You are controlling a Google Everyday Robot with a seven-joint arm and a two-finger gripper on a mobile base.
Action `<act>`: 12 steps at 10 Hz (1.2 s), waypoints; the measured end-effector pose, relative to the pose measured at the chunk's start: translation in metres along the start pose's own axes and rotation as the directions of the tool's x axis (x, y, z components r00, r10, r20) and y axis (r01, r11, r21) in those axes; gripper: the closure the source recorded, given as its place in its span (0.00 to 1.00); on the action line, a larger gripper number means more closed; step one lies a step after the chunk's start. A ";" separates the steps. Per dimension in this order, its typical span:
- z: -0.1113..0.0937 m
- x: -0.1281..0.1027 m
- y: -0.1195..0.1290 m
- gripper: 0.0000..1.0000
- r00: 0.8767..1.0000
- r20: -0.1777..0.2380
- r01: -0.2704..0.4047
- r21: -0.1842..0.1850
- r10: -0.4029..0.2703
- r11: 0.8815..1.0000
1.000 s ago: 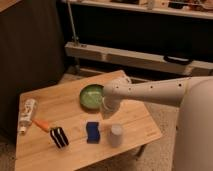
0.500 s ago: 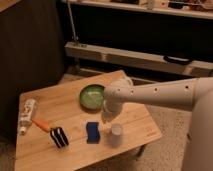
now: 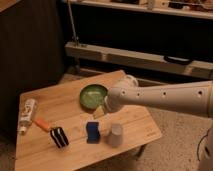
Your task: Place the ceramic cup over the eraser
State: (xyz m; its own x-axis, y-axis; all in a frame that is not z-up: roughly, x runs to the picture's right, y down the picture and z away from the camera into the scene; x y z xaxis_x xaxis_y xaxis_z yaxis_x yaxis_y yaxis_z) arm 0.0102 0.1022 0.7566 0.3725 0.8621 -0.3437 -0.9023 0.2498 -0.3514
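Observation:
The ceramic cup (image 3: 116, 135), small and whitish-grey, stands on the wooden table (image 3: 60, 102) near its front right edge. The eraser (image 3: 58, 136), a black block with white stripes, lies at the front left, well apart from the cup. My gripper (image 3: 100, 112) is at the end of the white arm (image 3: 160, 97), which reaches in from the right. It hangs just in front of the green bowl (image 3: 93, 95), above and a little behind-left of the cup.
A blue flat pad (image 3: 92, 132) lies between the eraser and the cup. An orange stick (image 3: 41, 124) and a white bottle (image 3: 27, 114) lie at the left. A bench and dark shelving stand behind the table.
The arm has shifted slightly up, bringing the gripper a little farther from the cup. The objects on the table have not moved.

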 end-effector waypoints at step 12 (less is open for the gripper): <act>-0.022 0.093 -0.010 0.20 0.973 -0.173 -0.149 0.032 0.152 0.988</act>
State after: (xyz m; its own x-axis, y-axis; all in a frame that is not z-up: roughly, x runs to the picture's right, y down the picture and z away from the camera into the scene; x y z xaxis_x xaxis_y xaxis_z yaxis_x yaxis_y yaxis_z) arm 0.0581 0.1701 0.7094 0.2629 0.8005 -0.5385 -0.9541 0.1328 -0.2683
